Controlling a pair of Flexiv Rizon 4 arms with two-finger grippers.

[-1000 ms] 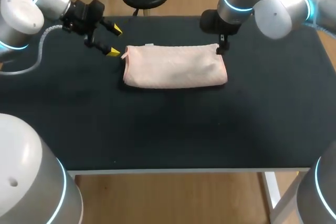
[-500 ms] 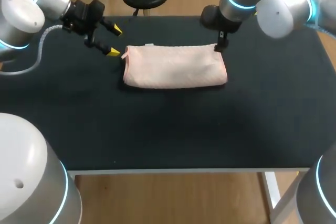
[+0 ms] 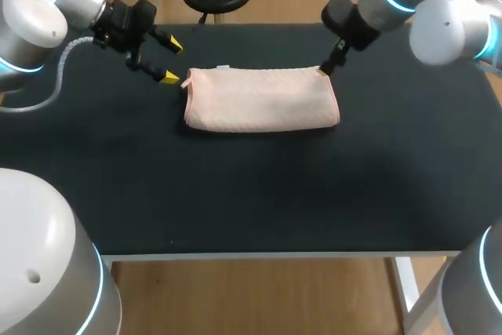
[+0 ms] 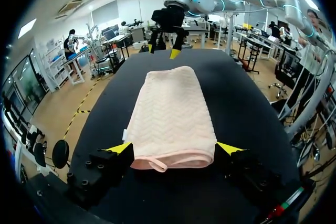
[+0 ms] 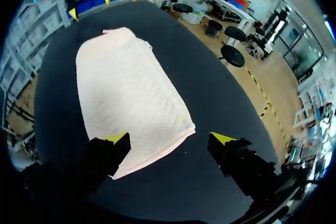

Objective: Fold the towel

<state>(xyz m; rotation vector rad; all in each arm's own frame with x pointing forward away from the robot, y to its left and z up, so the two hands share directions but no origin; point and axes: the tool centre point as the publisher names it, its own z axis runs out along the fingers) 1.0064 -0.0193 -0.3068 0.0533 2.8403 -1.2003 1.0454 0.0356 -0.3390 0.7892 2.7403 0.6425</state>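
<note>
The pink towel [image 3: 263, 100] lies folded into a long band in the back half of the black table [image 3: 251, 194]. My left gripper [image 3: 169, 61] hovers open just off the towel's left end. In the left wrist view that end of the towel [image 4: 170, 114] lies between the yellow tips of the left gripper [image 4: 174, 149], untouched. My right gripper [image 3: 328, 63] is open at the towel's back right corner. In the right wrist view the towel [image 5: 126, 95] stretches ahead of the right gripper [image 5: 169, 139], one corner between its fingers. Each wrist view also shows the other gripper, the right gripper [image 4: 163, 51] and the left gripper [image 5: 90, 4], beyond the towel's far end.
Bare black tabletop spreads in front of the towel down to the table's near edge [image 3: 259, 253], and to both sides. Nothing else lies on the table.
My right arm has swung toward the right, its gripper tilting but staying by the towel's back right corner. The left arm and the towel have not moved.
</note>
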